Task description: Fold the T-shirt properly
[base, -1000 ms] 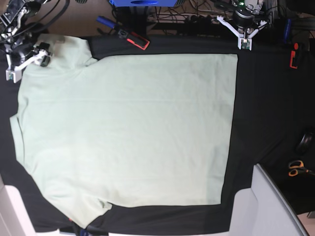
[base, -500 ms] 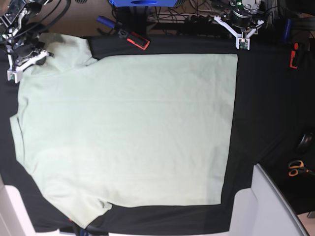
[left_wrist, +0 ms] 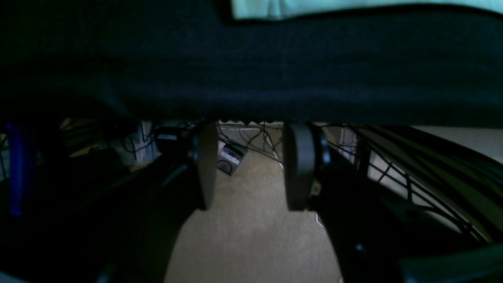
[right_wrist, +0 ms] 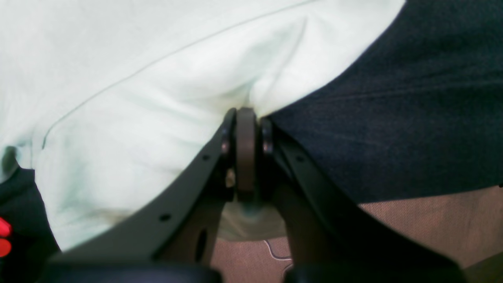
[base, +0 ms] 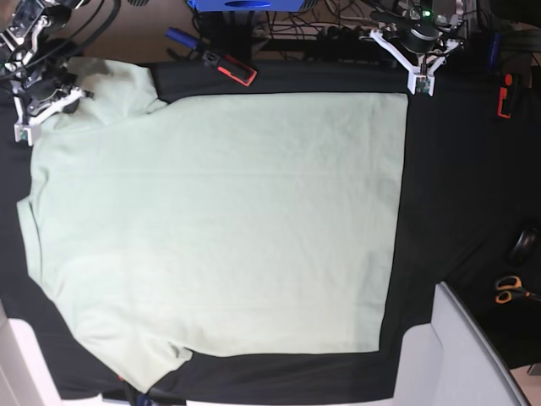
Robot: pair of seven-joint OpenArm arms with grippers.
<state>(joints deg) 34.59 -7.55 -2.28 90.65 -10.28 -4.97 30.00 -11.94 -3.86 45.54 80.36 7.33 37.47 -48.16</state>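
The pale mint-green T-shirt (base: pixel 220 220) lies spread flat on the black tablecloth (base: pixel 456 186), neck end to the left in the base view. My right gripper (base: pixel 34 110) sits at the shirt's far left corner by the sleeve. In the right wrist view its jaws are pressed together, and my right gripper (right_wrist: pixel 245 118) pinches a bunched fold of the T-shirt (right_wrist: pixel 137 98) at the cloth's edge. My left gripper (base: pixel 420 85) hovers by the shirt's far right corner. In the left wrist view my left gripper (left_wrist: pixel 251 133) is open and holds nothing, with floor between its fingers (left_wrist: pixel 206 165) and the T-shirt (left_wrist: pixel 314 7) corner beyond.
A red-and-black tool (base: pixel 237 69) and a blue pen-like item (base: pixel 182 36) lie at the far edge. A red object (base: pixel 505 97), a black device (base: pixel 524 245) and orange-handled scissors (base: pixel 507 289) sit at the right. A grey-white block (base: pixel 456 355) stands at the near right.
My right gripper's jaws have closed on the shirt's edge near the sleeve. My left gripper has opened and shifted slightly near the far right corner. The shirt lies as before.
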